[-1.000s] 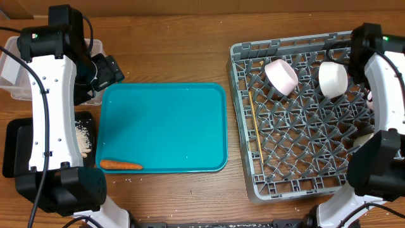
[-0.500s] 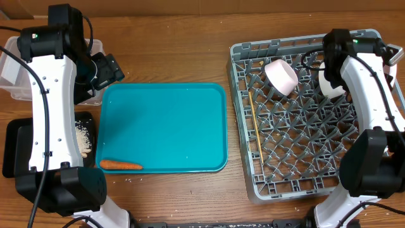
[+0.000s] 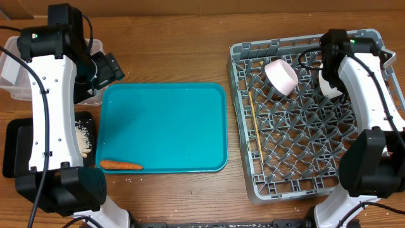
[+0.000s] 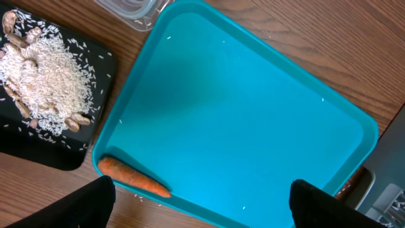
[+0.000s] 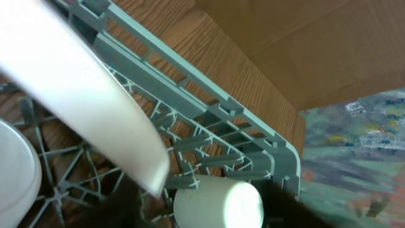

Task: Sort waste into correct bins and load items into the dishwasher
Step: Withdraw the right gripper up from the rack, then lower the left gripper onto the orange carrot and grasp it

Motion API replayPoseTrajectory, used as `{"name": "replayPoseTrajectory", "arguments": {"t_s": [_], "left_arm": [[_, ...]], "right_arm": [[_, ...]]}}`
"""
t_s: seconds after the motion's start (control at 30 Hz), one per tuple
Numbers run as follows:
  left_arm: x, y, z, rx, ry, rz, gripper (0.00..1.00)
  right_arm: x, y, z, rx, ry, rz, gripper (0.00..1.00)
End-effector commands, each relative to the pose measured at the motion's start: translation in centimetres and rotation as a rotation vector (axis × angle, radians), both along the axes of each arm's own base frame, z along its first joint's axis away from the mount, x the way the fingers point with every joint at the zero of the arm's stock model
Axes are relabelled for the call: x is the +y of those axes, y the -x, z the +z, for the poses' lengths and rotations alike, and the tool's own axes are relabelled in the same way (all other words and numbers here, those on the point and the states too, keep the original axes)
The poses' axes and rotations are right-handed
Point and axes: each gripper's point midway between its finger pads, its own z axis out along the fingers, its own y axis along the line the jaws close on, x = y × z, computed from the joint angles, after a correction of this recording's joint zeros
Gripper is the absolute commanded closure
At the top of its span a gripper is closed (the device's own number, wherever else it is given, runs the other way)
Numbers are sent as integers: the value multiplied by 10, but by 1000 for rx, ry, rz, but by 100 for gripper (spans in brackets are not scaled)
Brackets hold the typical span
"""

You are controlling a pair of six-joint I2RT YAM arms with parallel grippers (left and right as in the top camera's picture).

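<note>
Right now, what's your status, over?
Left gripper open, empty, above tray. Right gripper at far corner of rack by white cup, fingers apart, any movement unclear. Carrot on tray's near edge, unobstructed.

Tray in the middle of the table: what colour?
The tray is plain teal, no pattern. It shows best in the overhead view.

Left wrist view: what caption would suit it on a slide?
Open left gripper hovers over a teal tray holding one carrot, beside a black bin of rice.
</note>
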Motion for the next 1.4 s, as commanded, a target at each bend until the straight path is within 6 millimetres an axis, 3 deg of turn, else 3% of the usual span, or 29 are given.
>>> {"name": "replayPoseTrajectory", "arguments": {"t_s": [0.0, 0.23, 0.37, 0.43, 0.47, 0.53, 0.63, 0.73, 1.13, 1.37], "left_arm": [[3, -1, 9, -28, -17, -7, 10], [3, -1, 9, -28, -17, -7, 10], [3, -1, 9, -29, -17, -7, 8], [3, -1, 9, -29, -17, -7, 6], [3, -1, 9, -28, -16, -8, 4], [2, -1, 8, -26, -16, -8, 3], [-6, 2, 6, -8, -2, -26, 3], [-20, 8, 1, 24, 16, -56, 3], [-74, 66, -42, 318, 20, 35, 2], [-62, 107, -51, 347, -155, 128, 0]], "right_arm": [[2, 2, 1, 3, -12, 3, 5], [7, -5, 24, -86, -44, 9, 2], [25, -26, 38, -133, -200, 141, 0], [43, -42, 41, -138, -327, 273, 0], [72, -57, 43, -150, -489, 429, 0], [108, -66, 43, -150, -668, 602, 0], [169, -69, 45, -157, -952, 851, 0], [192, -65, 47, -158, -1055, 930, 0], [175, -48, 37, -58, -984, 853, 0], [161, -46, 36, -67, -973, 798, 0]]}}
